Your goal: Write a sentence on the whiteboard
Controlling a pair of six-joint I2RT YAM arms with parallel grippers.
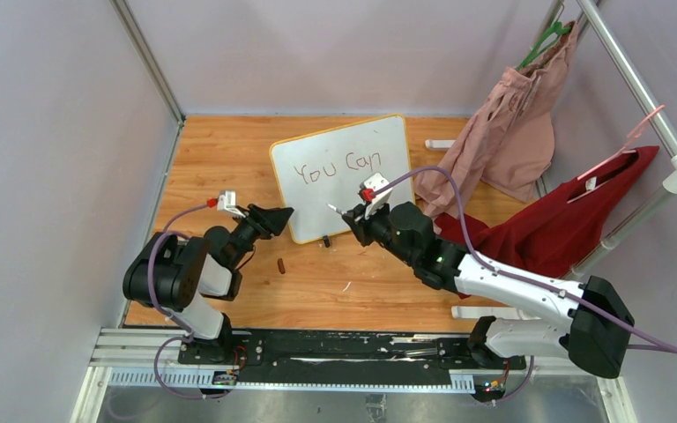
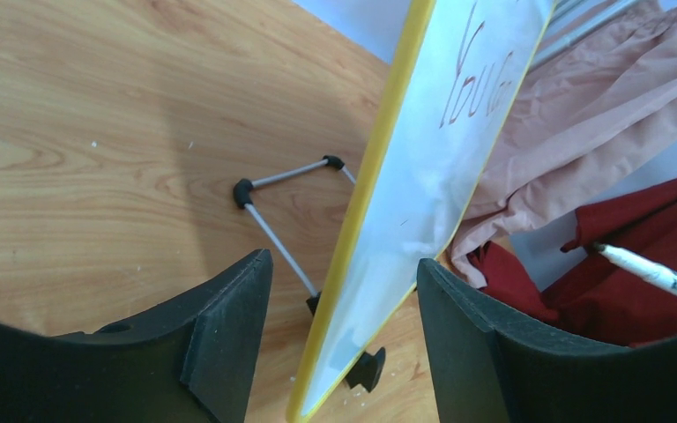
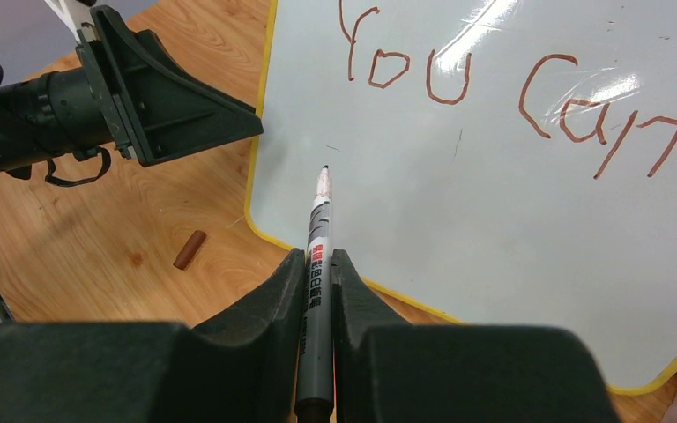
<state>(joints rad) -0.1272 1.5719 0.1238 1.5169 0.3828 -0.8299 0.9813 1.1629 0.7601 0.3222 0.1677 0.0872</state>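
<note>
My left claw [image 1: 284, 214] is spread wide, one finger on each side of the left edge of the whiteboard [image 1: 310, 216], which stands on the wood table [image 1: 220, 150]. My right claw [image 3: 317, 260] pinches the marker [image 3: 320, 220], tip close to the bare white just under the sentence [image 3: 494, 84], "You Can". Plenty of white room sits below.

On my overhead view, the yellow-framed rectangular whiteboard [image 1: 344, 172] stands mid-table. Its lower-left edge sits between my left gripper [image 1: 284, 212] fingers at eight o'clock. My right gripper [image 3: 317, 257], clamping the slim dark grey marker pen [image 3: 321, 198], is at six, the small brown cylindrical cap [image 1: 281, 265] at seven, and the hanging pink cloth [image 1: 502, 141] at three.
</note>
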